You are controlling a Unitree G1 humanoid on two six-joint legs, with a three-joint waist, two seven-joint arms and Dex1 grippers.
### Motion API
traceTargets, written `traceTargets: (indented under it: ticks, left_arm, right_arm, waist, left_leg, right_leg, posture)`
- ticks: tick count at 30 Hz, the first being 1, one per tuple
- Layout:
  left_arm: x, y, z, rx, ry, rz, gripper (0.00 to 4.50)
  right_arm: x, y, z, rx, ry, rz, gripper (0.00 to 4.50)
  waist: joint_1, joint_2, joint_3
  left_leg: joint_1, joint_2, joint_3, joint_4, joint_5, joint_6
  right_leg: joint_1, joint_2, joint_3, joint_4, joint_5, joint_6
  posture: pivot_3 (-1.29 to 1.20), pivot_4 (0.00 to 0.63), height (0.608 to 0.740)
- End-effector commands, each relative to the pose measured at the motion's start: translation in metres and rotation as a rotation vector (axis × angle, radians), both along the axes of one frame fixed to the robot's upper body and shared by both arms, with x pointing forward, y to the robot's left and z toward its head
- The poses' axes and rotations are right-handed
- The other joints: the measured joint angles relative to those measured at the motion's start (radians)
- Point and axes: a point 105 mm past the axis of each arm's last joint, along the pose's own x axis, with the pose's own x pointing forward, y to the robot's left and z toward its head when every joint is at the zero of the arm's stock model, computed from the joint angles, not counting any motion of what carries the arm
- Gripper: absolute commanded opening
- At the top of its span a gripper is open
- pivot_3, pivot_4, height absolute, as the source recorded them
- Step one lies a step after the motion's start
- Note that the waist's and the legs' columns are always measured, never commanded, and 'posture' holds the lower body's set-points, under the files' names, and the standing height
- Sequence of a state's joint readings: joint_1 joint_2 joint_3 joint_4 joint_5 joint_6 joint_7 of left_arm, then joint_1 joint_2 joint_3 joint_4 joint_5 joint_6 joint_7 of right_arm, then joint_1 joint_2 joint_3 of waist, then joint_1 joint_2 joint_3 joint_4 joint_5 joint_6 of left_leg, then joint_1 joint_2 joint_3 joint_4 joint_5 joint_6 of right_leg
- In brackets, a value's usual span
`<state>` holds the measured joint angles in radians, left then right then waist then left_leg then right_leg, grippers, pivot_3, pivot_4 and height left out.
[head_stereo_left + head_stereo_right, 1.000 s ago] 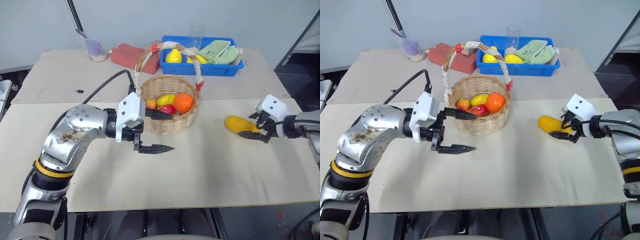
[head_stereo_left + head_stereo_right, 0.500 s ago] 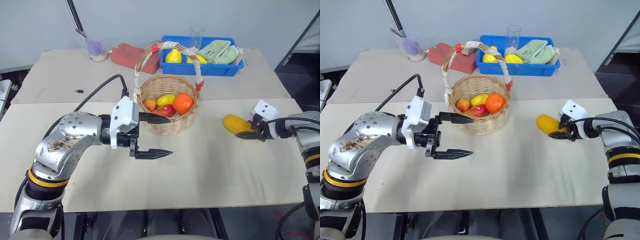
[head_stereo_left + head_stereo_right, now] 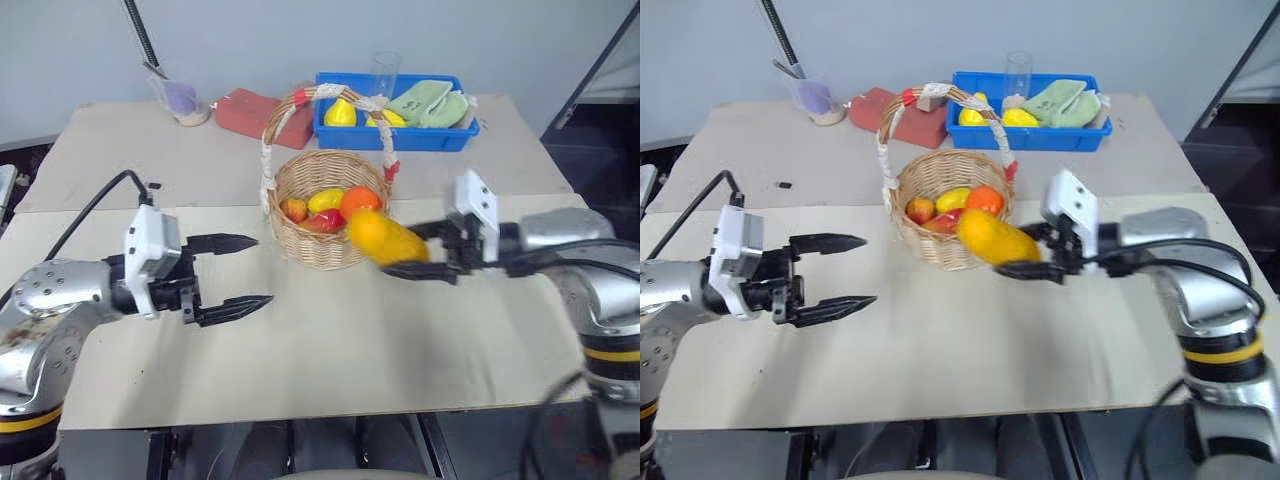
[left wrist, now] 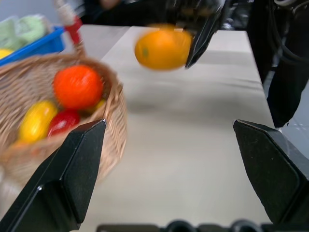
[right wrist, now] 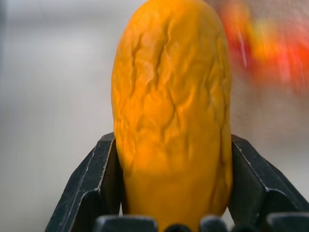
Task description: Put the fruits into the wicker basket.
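Table [image 3: 330, 350]: pale boards; everything below stands on or hangs over it.
Wicker basket [image 3: 325, 243]: upright near the table's middle, arched handle standing tall. Judged light and somewhat springy, so a fruit dropped from height could nudge it.
Blue tray [image 3: 440, 137]: at the far edge behind the basket, holding small yellow fruits and a green cloth; no part of the task.
Right gripper [image 3: 405, 250]: jaws clamped on the mango-like fruit [image 3: 385, 238], which is off the table, just beside the basket's near rim on the robot's right and not yet over the opening.
Left gripper [image 3: 240, 272]: jaws spread wide and empty, hanging apart from the basket on the robot's left.
Mango handling: judged moderately heavy and firm, with a wrinkled skin that gives the pads some bite (smooth enough to slip if the hold loosens). The fingers [image 5: 99, 181] take it across its narrower girth near one end, leaving most of its length projecting; a hold nearer the middle would tip less.
Orange fruit [image 3: 361, 199]: already lying in the basket among small red and yellow fruits.
Right wrist view: shows the skin's creases and both fingers pressed against the fruit's flanks, which the head views cannot resolve.
Left wrist view: shows the basket's contents from the side and the gap between mango and rim.
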<state>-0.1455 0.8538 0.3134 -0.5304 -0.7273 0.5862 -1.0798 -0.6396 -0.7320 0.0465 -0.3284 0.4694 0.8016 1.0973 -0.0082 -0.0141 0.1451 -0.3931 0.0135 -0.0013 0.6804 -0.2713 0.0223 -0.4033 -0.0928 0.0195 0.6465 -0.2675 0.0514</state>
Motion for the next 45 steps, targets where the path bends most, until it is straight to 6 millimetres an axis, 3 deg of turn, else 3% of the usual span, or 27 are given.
traceTargets:
  ticks: [1, 4, 7, 8, 11, 12, 14, 18, 23, 25, 30, 32, 37, 44, 45]
  left_arm:
    - [-0.005, 0.003, 0.017, -0.016, -0.066, 0.027, 4.5]
    - [-0.006, 0.004, 0.021, -0.037, -0.078, 0.054, 4.5]
    - [-0.007, 0.001, 0.024, -0.048, -0.087, 0.06, 4.5]
    - [-0.007, 0.0, 0.026, -0.057, -0.092, 0.063, 4.5]
    - [-0.008, -0.002, 0.03, -0.079, -0.099, 0.068, 4.5]
    - [-0.007, -0.003, 0.031, -0.085, -0.099, 0.068, 4.5]
    - [-0.007, -0.004, 0.032, -0.093, -0.098, 0.068, 4.5]
    - [-0.002, -0.006, 0.036, -0.121, -0.106, 0.074, 4.5]
    - [0.003, -0.01, 0.037, -0.133, -0.107, 0.073, 4.5]
    - [0.006, -0.012, 0.036, -0.133, -0.109, 0.069, 4.5]
    - [0.008, -0.016, 0.035, -0.125, -0.108, 0.045, 4.5]
    - [0.009, -0.017, 0.035, -0.121, -0.108, 0.034, 4.5]
    - [0.01, -0.02, 0.035, -0.113, -0.113, 0.017, 4.5]
    - [0.011, -0.022, 0.035, -0.11, -0.12, 0.016, 4.5]
    - [0.01, -0.022, 0.034, -0.107, -0.121, 0.018, 4.5]
  right_arm:
    - [0.016, 0.015, 0.024, 0.073, -0.053, -0.058, 2.43]
    - [0.05, 0.042, 0.031, 0.133, -0.061, -0.122, 2.43]
    - [0.076, 0.051, 0.028, 0.142, -0.069, -0.202, 2.43]
    - [0.082, 0.052, 0.028, 0.14, -0.079, -0.217, 3.44]
    - [0.089, 0.054, 0.03, 0.149, -0.097, -0.234, 4.38]
    - [0.088, 0.055, 0.032, 0.155, -0.1, -0.23, 4.45]
    - [0.083, 0.055, 0.035, 0.162, -0.104, -0.218, 4.45]
    - [0.054, 0.046, 0.039, 0.157, -0.111, -0.128, 4.45]
    - [0.018, 0.019, 0.03, 0.095, -0.12, -0.06, 4.45]
    - [0.013, 0.001, 0.021, 0.077, -0.131, -0.105, 4.45]
    - [0.043, -0.033, 0.026, 0.192, -0.203, -0.396, 4.45]
    - [0.052, -0.038, 0.027, 0.232, -0.208, -0.453, 4.45]
    - [0.082, -0.035, 0.03, 0.31, -0.21, -0.525, 4.45]
    - [0.106, -0.018, 0.023, 0.329, -0.171, -0.489, 4.45]
    - [0.108, -0.016, 0.021, 0.327, -0.167, -0.483, 3.94]
  waist:
    - [0.019, 0.0, 0.0]
    - [0.021, -0.001, 0.0]
    - [0.013, -0.001, 0.0]
    - [0.013, -0.001, 0.0]
    - [0.011, -0.001, 0.0]
    - [0.009, -0.001, 0.0]
    - [0.002, -0.001, 0.0]
    - [-0.002, -0.001, 0.0]
    - [-0.001, -0.001, 0.0]
    - [0.001, -0.001, 0.0]
    - [-0.01, -0.001, 0.0]
    - [-0.011, -0.001, 0.0]
    - [-0.009, -0.001, 0.0]
    - [-0.006, -0.001, 0.0]
    - [-0.006, -0.001, 0.0]
  left_leg:
    - [0.0, -0.001, -0.001, 0.0, 0.0, 0.0]
    - [0.0, -0.002, 0.0, 0.0, 0.0, -0.001]
    - [0.0, -0.003, 0.001, -0.001, 0.001, -0.002]
    - [0.0, -0.003, 0.0, -0.001, 0.002, -0.003]
    - [-0.001, -0.003, 0.0, -0.002, 0.002, -0.003]
    - [-0.001, -0.003, 0.0, -0.002, 0.002, -0.003]
    - [-0.001, -0.003, 0.0, -0.002, 0.002, -0.003]
    - [-0.002, -0.002, 0.0, -0.002, 0.002, -0.003]
    - [-0.001, -0.002, -0.001, -0.002, 0.001, -0.002]
    - [-0.001, -0.002, -0.001, -0.002, 0.001, -0.002]
    - [-0.001, -0.002, 0.001, -0.002, 0.001, -0.002]
    - [0.001, -0.002, 0.002, -0.002, 0.001, -0.002]
    - [0.002, -0.002, 0.003, -0.003, 0.001, -0.002]
    - [0.001, -0.002, 0.003, -0.003, 0.001, -0.002]
    - [0.001, -0.002, 0.003, -0.003, 0.001, -0.002]
  right_leg:
    - [0.0, 0.0, -0.001, 0.0, 0.0, 0.0]
    - [0.001, -0.002, -0.001, 0.0, 0.0, 0.0]
    - [-0.001, 0.0, 0.0, 0.002, 0.0, -0.001]
    - [-0.001, 0.0, -0.001, 0.002, 0.001, -0.001]
    - [-0.002, 0.0, -0.002, 0.003, 0.001, -0.001]
    - [-0.002, 0.0, -0.002, 0.003, 0.001, -0.001]
    - [-0.002, 0.0, -0.002, 0.003, 0.001, -0.001]
    - [-0.002, 0.001, -0.002, 0.003, 0.001, -0.001]
    - [0.0, 0.0, -0.002, 0.001, 0.001, -0.001]
    - [0.0, 0.001, -0.002, 0.001, 0.001, -0.001]
    - [-0.001, 0.001, 0.001, 0.001, 0.001, -0.001]
    - [0.0, 0.003, 0.002, 0.001, 0.001, -0.001]
    - [-0.001, 0.003, 0.003, 0.001, 0.0, -0.001]
    - [0.0, 0.002, 0.002, 0.002, 0.0, -0.001]
    - [0.0, 0.002, 0.002, 0.002, 0.0, -0.001]
  posture:
    - [0.0, 0.15, 0.74]
    - [0.0, 0.15, 0.74]
    - [0.0, 0.15, 0.74]
    - [0.0, 0.15, 0.74]
    - [0.0, 0.15, 0.74]
    - [0.0, 0.15, 0.74]
    - [0.0, 0.15, 0.74]
    - [0.0, 0.15, 0.74]
    - [0.0, 0.15, 0.74]
    - [0.0, 0.15, 0.74]
    - [0.0, 0.15, 0.74]
    - [0.0, 0.15, 0.74]
    - [0.0, 0.15, 0.74]
    - [0.0, 0.15, 0.74]
    - [0.0, 0.15, 0.74]
